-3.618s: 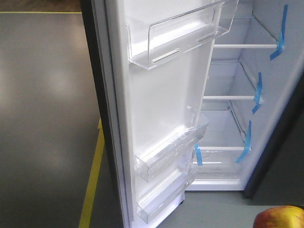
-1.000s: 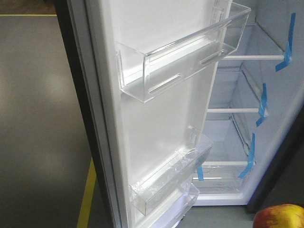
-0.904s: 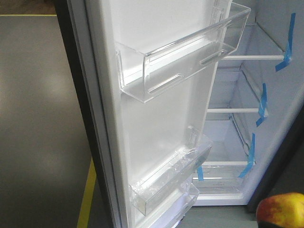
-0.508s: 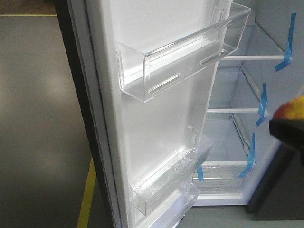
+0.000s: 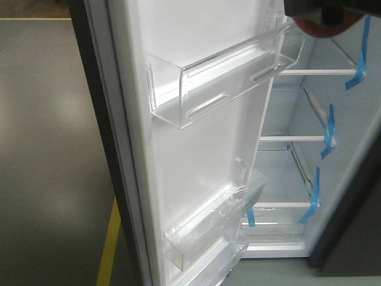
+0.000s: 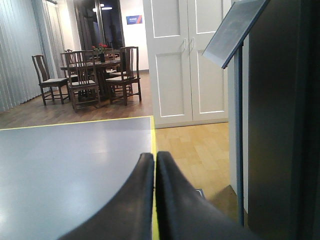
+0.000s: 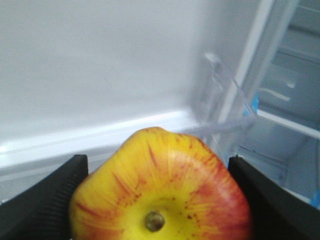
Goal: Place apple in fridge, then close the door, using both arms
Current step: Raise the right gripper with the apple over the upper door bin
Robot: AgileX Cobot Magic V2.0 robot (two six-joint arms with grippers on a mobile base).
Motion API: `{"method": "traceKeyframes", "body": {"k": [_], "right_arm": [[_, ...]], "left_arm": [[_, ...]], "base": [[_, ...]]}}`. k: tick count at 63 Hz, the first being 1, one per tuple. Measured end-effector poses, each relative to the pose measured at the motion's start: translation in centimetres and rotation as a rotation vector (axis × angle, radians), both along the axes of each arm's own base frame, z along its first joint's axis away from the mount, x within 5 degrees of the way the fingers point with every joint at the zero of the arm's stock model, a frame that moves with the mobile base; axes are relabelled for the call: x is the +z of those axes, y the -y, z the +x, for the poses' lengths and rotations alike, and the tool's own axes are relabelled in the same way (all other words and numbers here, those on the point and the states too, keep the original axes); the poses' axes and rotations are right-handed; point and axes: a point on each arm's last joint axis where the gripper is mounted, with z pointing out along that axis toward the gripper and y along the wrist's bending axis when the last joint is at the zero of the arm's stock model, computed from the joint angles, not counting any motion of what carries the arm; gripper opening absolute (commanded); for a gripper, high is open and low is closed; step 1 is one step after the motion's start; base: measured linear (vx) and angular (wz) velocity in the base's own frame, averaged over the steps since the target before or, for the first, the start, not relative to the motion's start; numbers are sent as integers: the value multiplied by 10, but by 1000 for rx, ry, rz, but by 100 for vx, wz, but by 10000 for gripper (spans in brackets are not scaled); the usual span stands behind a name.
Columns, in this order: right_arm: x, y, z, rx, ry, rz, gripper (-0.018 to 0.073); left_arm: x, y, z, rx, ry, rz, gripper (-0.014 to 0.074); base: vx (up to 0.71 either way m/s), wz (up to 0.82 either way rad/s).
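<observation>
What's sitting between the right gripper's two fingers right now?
The apple. It fills the gap between the black fingers of the right gripper, touching both. The right wrist view shows it.

Apple in right end effector, before door; fridge rightward.

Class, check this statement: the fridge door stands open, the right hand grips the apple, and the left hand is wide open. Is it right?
Not quite. The left hand is shut, with no gap and nothing held, as the left wrist view shows. The rest holds: the door stands open and the right hand grips the apple.
</observation>
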Motion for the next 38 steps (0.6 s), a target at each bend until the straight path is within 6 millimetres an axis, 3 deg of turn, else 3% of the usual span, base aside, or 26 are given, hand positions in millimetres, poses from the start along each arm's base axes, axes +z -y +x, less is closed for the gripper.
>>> {"method": "traceKeyframes", "body": {"k": [8, 17, 38], "right_arm": [[11, -11, 21, 32, 33, 19, 379], [5, -22, 50, 37, 26, 21, 379], [-35, -40, 99, 37, -64, -9, 387]], "left_arm": [[0, 0, 0, 0, 0, 0, -6], [0, 0, 0, 0, 0, 0, -6], [0, 0, 0, 0, 0, 0, -6]], "base": [[0, 0], [0, 0], [0, 0]]}}
